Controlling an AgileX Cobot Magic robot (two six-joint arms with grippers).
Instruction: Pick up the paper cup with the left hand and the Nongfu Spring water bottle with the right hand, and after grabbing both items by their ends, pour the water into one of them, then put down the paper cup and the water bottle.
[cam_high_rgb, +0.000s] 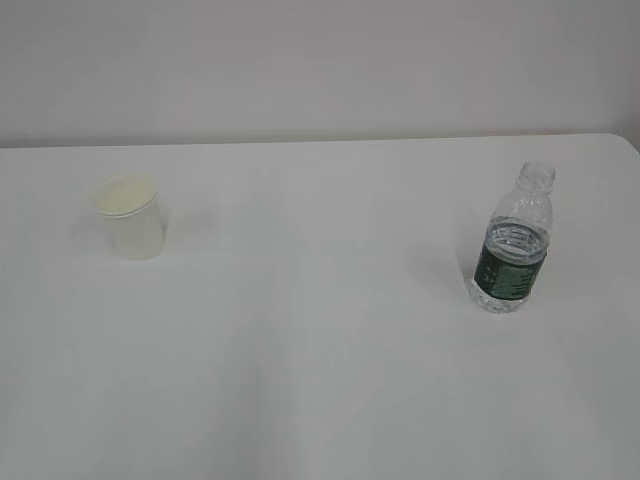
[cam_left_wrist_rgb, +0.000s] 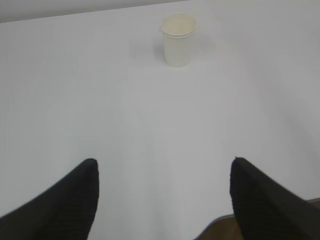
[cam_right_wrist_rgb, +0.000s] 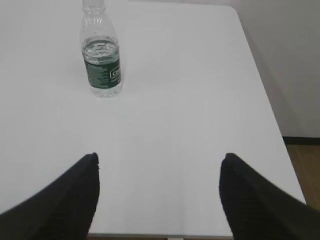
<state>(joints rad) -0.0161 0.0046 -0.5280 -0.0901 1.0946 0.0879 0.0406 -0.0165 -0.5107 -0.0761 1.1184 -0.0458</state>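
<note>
While both arms sit back at the near edge, the white worktop (cam_high_rgb: 320, 350) fills nearly the whole exterior view, bare apart from two items set well apart; a pale wall runs along the top of the frame. In the right wrist view the worktop's right edge shows, with wall beyond it and a strip of brown floor (cam_right_wrist_rgb: 302, 165) at lower right.

The Nongfu Spring water bottle (cam_high_rgb: 514, 240) stands upright at right of centre in the exterior view, uncapped, clear and ribbed. A dark green label band (cam_right_wrist_rgb: 103, 72) wraps its lower half; there is pale print on it, but it is too small to read, and no brand name can be made out. The water (cam_right_wrist_rgb: 101, 49) reaches to about the top of the label.

The paper cup (cam_high_rgb: 130, 217) stands upright at upper left of the exterior view, white outside, cream inside, with a rolled rim. No printing is visible on it.

Nothing stands between either item and its end effector; open worktop only.

Left end effector (cam_left_wrist_rgb: 165, 172): two black fingers at the bottom corners of the left wrist view, spread wide, nothing between them. The cup is at top centre of that frame, well ahead, close to the centre line.

Right end effector (cam_right_wrist_rgb: 160, 167): fingers likewise spread wide, holding nothing. The bottle is at upper left of the right wrist view, well ahead and offset left, roughly in line with the left finger (cam_right_wrist_rgb: 75, 195).
</note>
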